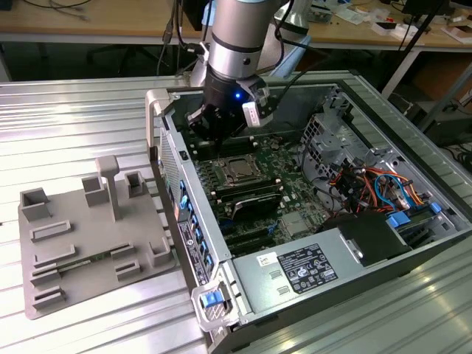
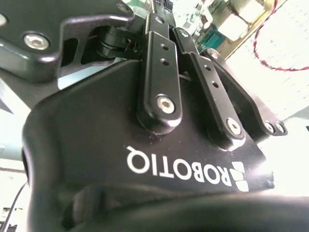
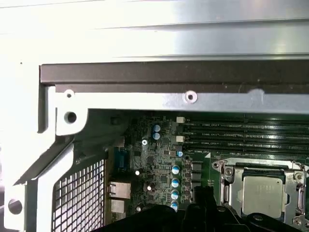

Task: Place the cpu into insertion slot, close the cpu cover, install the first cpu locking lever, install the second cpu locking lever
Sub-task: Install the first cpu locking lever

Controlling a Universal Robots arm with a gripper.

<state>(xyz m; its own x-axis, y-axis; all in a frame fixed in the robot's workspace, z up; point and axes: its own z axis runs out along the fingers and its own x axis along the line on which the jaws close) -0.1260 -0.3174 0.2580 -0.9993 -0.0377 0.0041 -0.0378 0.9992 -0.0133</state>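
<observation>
- Black gripper [image 1: 214, 125] on the silver arm hangs inside the open computer case [image 1: 354, 81], above the green motherboard [image 1: 280, 158]; its fingers are closed, holding nothing.
- Dull silver square cpu [image 3: 263, 194] sits in the metal-rimmed insertion slot [image 3: 227, 191], with the silvery cpu cover [image 3: 260, 170] framing it.

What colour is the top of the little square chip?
Dull silver-grey. The cpu shows best in the first wrist view.
</observation>
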